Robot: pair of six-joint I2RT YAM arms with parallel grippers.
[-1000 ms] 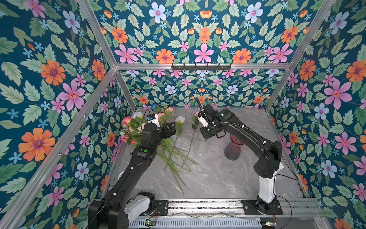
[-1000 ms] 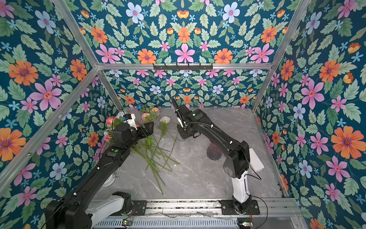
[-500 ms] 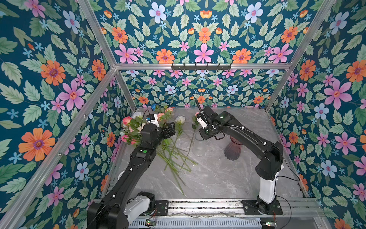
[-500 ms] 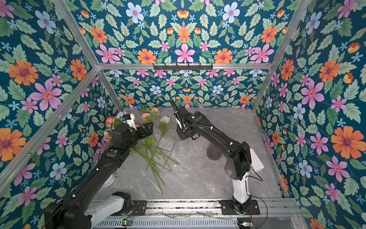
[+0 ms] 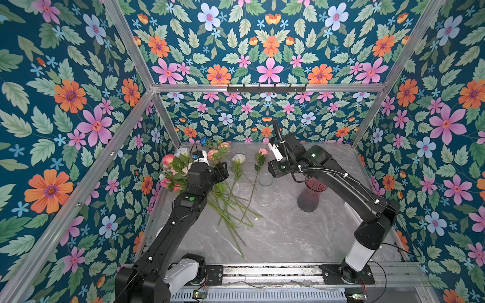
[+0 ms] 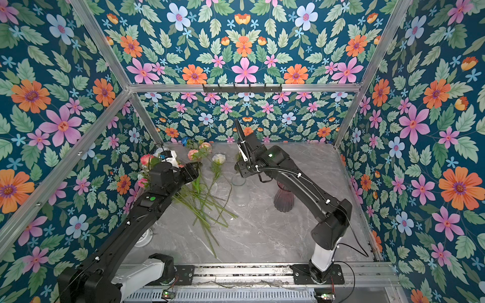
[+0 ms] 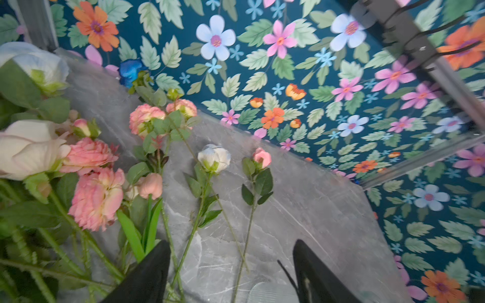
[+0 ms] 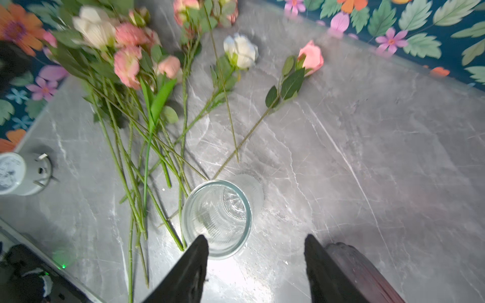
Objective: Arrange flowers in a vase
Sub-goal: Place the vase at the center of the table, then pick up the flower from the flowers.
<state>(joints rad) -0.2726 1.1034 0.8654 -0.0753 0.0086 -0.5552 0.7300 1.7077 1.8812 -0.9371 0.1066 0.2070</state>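
Grey marble-look surface (image 8: 367, 157) is shining smooth, semi-glossy; clear ribbed glass vase (image 8: 216, 217) is glinting; cloth-petalled flowers (image 8: 127, 65) are looking matt.

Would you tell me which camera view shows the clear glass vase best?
The right wrist view: the clear glass vase fills the foreground, mouth open and empty. Both top views show it faint and see-through; the left wrist view catches only a ribbed sliver.

Walls: dark teal wallpaper (image 5: 270, 39) printed with orange, pink and pale blue flowers and green leaves, on three sides
Frame: silver aluminium bars (image 5: 183, 88) along the wall corners and across the back
Hooks: black strip of hooks (image 5: 266, 88) on the back bar
Floor: grey marble-look tabletop (image 5: 288, 236), white-veined
Light: even, with a bright glare on the marble in the right wrist view
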